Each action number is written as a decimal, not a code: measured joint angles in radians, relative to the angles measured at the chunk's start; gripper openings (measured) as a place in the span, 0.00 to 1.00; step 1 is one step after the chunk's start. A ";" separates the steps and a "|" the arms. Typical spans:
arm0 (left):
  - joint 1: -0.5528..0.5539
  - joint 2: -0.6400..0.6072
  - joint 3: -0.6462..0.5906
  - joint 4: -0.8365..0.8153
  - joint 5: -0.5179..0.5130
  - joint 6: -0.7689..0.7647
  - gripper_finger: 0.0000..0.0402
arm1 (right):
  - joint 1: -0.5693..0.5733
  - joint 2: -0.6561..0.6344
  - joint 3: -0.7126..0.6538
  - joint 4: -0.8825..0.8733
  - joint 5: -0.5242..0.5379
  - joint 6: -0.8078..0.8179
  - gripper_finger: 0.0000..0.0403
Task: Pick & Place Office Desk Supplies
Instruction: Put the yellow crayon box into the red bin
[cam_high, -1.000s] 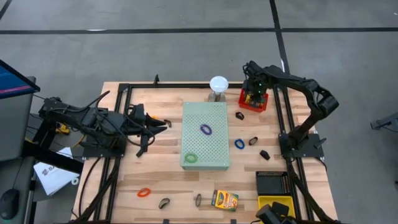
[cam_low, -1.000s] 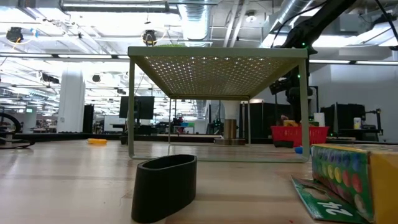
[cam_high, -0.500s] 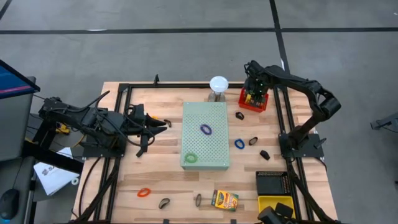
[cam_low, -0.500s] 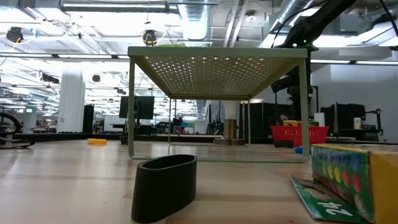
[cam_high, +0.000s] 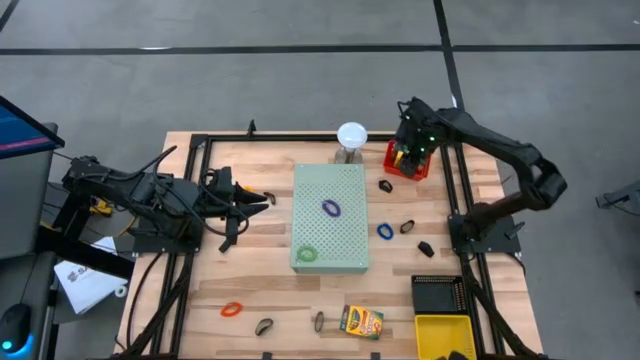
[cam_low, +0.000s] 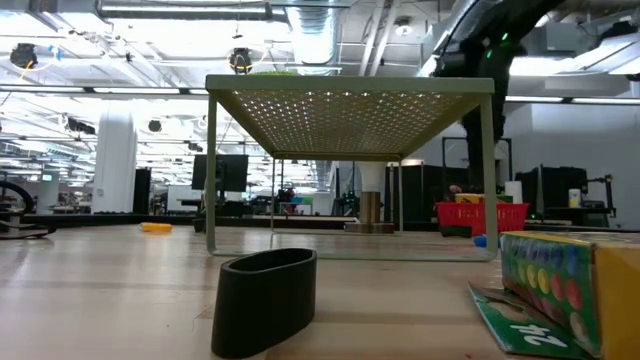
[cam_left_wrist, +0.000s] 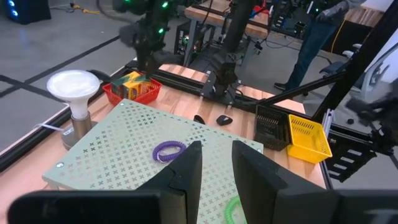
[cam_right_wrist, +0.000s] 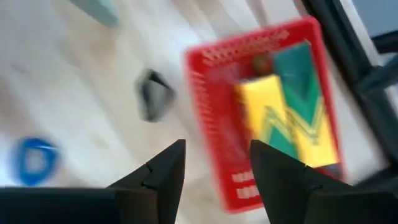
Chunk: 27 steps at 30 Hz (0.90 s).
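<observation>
From above, we saw the right pincer (cam_high: 408, 152) hanging over the red basket (cam_high: 407, 163) at the far right of the table, with a yellow-green box inside it; we judged the box sat there because the basket serves as a drop-off for supplies. A black clip (cam_high: 385, 185) lay just beside the basket on the side toward the green board (cam_high: 331, 217), and a blue band (cam_high: 385, 231) and two more clips lay nearer the arm's base. A purple band (cam_high: 331, 208) and a green band (cam_high: 307, 254) rested on the board, well away from that pincer. The left pincer (cam_high: 262, 198) waited beside the board's left edge. An orange band (cam_high: 232, 309) and a crayon box (cam_high: 361, 322) lay at the near edge, far from both.

At table height, the red basket (cam_low: 481, 216) showed in the distance under the board, with the right arm above it; a black loop (cam_low: 264, 299) stood close to the camera.

The left wrist camera showed that arm's fingers (cam_left_wrist: 185, 174) parted a little and empty, pointing across the board at the purple band (cam_left_wrist: 168, 150).

The right wrist camera showed fingers (cam_right_wrist: 160, 173) apart, holding nothing, above the basket (cam_right_wrist: 211, 124) with the yellow-green box (cam_right_wrist: 270, 118) in it, lying beyond the fingertips. The black clip (cam_right_wrist: 152, 94) lay just outside the basket.
</observation>
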 joint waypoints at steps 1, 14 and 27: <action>0.000 0.000 0.000 0.000 0.000 0.000 0.21 | 0.013 -0.026 0.000 -0.006 -0.030 0.035 0.44; 0.000 0.000 -0.004 -0.112 0.155 -0.161 0.21 | 0.423 -0.434 0.000 -0.008 -0.195 0.723 0.43; -0.182 0.070 -0.054 -0.085 0.151 -0.479 0.21 | 1.117 -0.448 0.000 0.050 0.072 1.130 0.43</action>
